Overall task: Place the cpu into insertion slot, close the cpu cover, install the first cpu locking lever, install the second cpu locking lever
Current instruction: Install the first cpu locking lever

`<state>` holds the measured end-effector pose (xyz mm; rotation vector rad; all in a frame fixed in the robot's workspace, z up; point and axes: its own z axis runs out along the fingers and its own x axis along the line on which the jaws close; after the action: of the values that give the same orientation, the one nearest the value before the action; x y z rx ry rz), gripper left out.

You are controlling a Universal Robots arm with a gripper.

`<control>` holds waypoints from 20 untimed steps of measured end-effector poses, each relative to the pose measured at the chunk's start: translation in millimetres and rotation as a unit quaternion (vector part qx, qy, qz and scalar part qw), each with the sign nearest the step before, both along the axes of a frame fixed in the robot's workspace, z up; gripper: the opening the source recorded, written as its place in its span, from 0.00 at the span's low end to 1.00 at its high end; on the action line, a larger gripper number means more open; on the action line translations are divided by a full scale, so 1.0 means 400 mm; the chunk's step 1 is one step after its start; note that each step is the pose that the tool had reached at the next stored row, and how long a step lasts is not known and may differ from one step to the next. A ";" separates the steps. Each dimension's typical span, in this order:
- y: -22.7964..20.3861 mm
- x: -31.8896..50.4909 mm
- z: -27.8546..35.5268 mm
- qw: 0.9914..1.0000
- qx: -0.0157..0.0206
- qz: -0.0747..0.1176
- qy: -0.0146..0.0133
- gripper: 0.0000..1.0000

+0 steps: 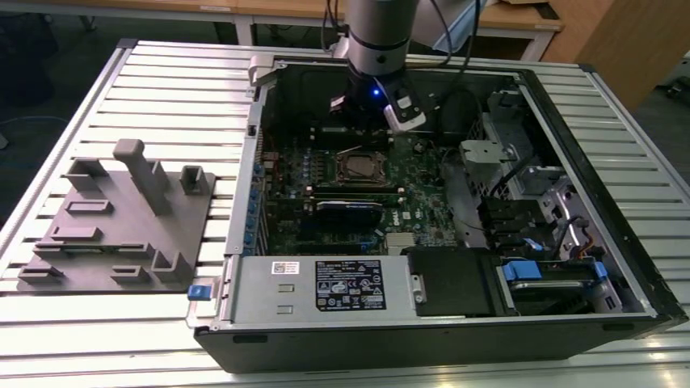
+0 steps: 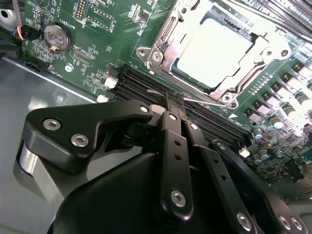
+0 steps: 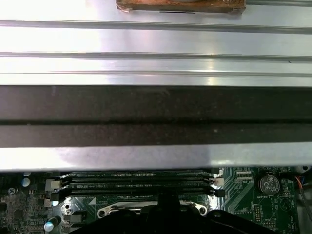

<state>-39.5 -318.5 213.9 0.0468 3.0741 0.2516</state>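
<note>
where the second wrist view looks down: pincer (image 2: 174, 100) pressed together near cpu (image 2: 214, 51) under its cpu cover (image 2: 163, 46).

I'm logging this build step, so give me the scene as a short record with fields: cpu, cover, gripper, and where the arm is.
cpu: seated in the insertion slot, pale top showing
cpu cover: down around the cpu, framing it
gripper: fingers together, holding nothing
arm position: inside the open case, gripper beside the slot, over the memory slots
</note>
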 end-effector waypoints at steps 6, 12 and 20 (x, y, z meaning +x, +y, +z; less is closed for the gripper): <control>0.000 0.005 -0.005 1.000 -0.001 -0.008 0.002 0.11; 0.004 0.007 -0.006 1.000 -0.005 -0.013 0.002 0.11; 0.008 0.009 -0.007 1.000 -0.013 -0.013 0.003 0.11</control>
<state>-35.9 -315.3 211.1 0.0873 3.0787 0.2120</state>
